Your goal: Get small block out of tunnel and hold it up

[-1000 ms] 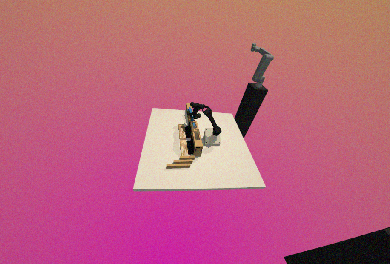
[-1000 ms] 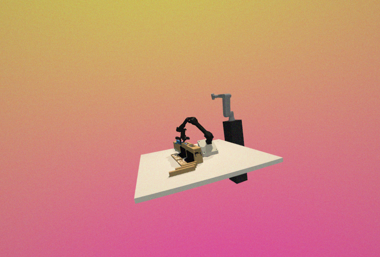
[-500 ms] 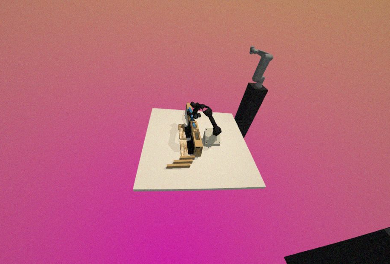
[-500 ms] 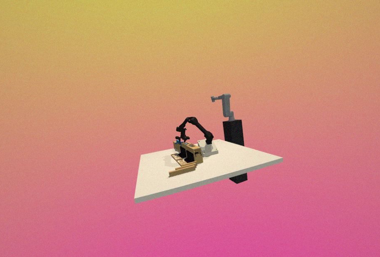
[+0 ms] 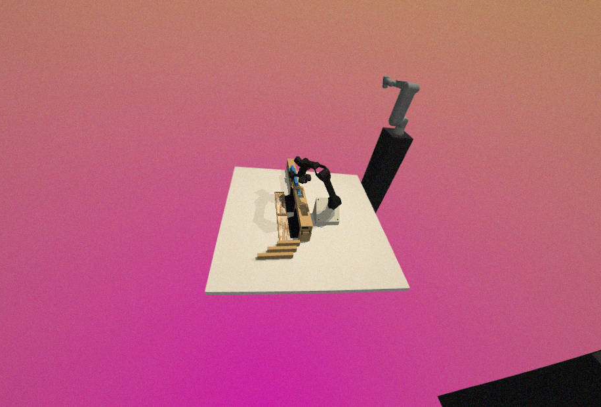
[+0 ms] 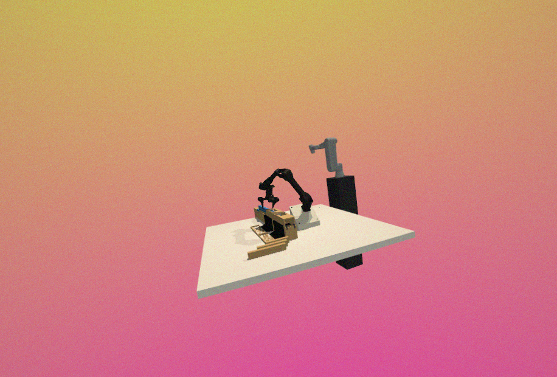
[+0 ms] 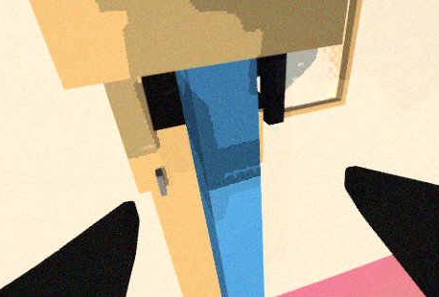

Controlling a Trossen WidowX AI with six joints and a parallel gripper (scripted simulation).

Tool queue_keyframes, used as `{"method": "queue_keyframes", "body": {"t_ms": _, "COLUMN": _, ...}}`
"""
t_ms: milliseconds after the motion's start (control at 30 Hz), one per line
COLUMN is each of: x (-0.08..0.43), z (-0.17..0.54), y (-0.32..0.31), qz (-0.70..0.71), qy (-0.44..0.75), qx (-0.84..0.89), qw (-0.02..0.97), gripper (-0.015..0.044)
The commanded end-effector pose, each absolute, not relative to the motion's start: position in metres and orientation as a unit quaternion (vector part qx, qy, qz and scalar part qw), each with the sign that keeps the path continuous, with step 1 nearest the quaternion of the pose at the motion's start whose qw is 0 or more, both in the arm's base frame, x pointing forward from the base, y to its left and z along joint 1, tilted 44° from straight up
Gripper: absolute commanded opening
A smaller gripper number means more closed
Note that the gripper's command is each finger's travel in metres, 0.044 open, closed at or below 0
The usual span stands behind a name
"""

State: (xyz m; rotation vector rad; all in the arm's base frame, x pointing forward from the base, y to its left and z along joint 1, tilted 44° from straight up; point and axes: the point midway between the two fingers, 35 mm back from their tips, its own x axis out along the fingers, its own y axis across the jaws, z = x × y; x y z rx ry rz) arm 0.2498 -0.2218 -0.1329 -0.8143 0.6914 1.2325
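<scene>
Small block: not distinguishable in any view; whether it lies in the tunnel cannot be told.
Tunnel point(image 5: 305, 221) point(image 6: 281, 216) point(image 7: 183, 43): tan, long, covered, with openings in its roof; blue material shows through one of them.
Blue bar point(image 5: 292, 169) point(image 6: 261, 207) point(image 7: 238, 216): projects from beneath the cover, at the tunnel's far end in the top view.
Gripper point(image 5: 298, 179) point(image 6: 268, 207) point(image 7: 242, 193): open wide, pointing down, fingers on either side of the bar, nothing gripped.
Small grey peg point(image 7: 161, 184): on the tan part beside the bar.
Framed tray point(image 5: 282, 214) point(image 6: 258, 235) point(image 7: 351, 53): wood-patterned, divided, alongside the tunnel.
Three tan rods point(image 5: 275, 255) point(image 6: 266, 253): lying near the tunnel's near end, roughly parallel.
Black arm point(image 5: 330, 187) point(image 6: 296, 185): arched, mounted on a pale base plate point(image 5: 336, 222) point(image 6: 317, 223).
Table point(image 5: 359, 268) point(image 6: 354, 231) point(image 7: 308, 168): off-white, bearing the above.
Grey arm point(image 5: 402, 105) point(image 6: 331, 155): beyond the table, upon a black pedestal point(image 5: 388, 163) point(image 6: 343, 195).
</scene>
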Motion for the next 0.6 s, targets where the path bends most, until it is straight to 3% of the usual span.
{"method": "queue_keyframes", "body": {"t_ms": 0, "x": 0.250, "z": -0.127, "y": -0.216, "qz": 0.548, "qy": 0.309, "qx": -0.364, "qw": 0.687, "gripper": 0.0440}}
{"method": "queue_keyframes", "body": {"t_ms": 567, "x": 0.251, "z": -0.144, "y": -0.200, "qz": 0.548, "qy": 0.309, "qx": -0.364, "qw": 0.687, "gripper": 0.0440}}
